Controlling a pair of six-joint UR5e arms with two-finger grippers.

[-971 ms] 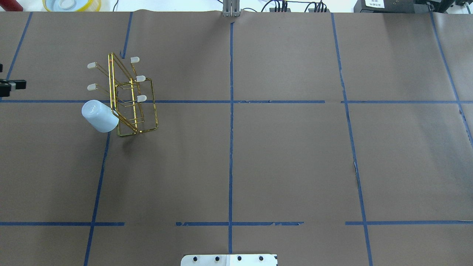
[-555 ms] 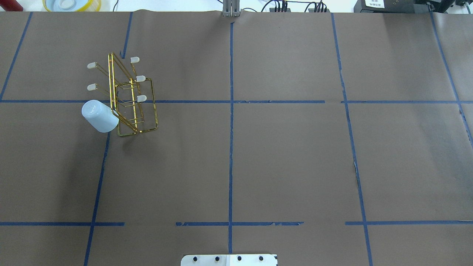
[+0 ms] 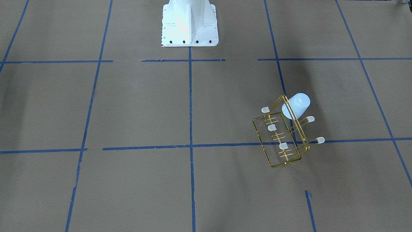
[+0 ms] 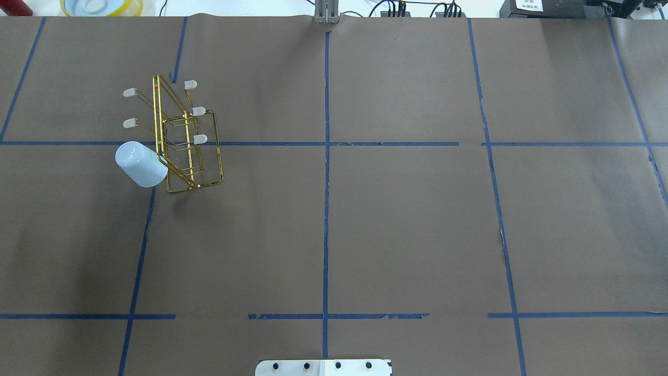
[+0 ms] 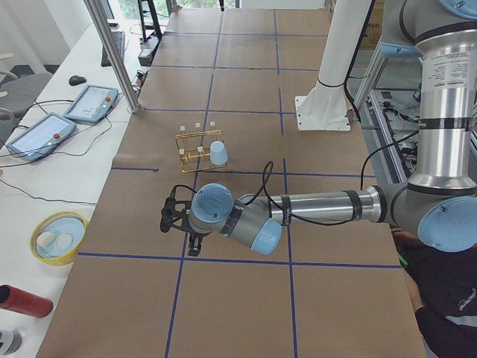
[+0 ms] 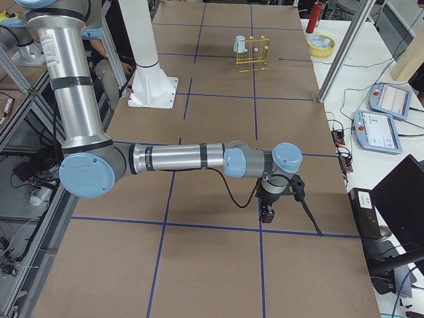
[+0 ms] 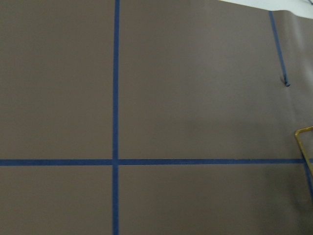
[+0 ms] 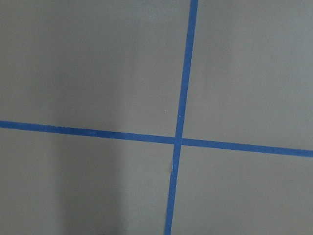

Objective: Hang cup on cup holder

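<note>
Nearby, at the left end of the tabletop: left hand hangs over bare paper, holding nothing. It is spread open.

Beyond it stands the cup holder. The cup sits mouth-down and tilted on the left-side prong nearest the robot, clear of both hands. Five caps are bare.

Farthest, toward the opposite end: right hand, well apart from the rack, also spread open.

Judgement: the hanging looks done; nothing left except parking the arms.
</note>
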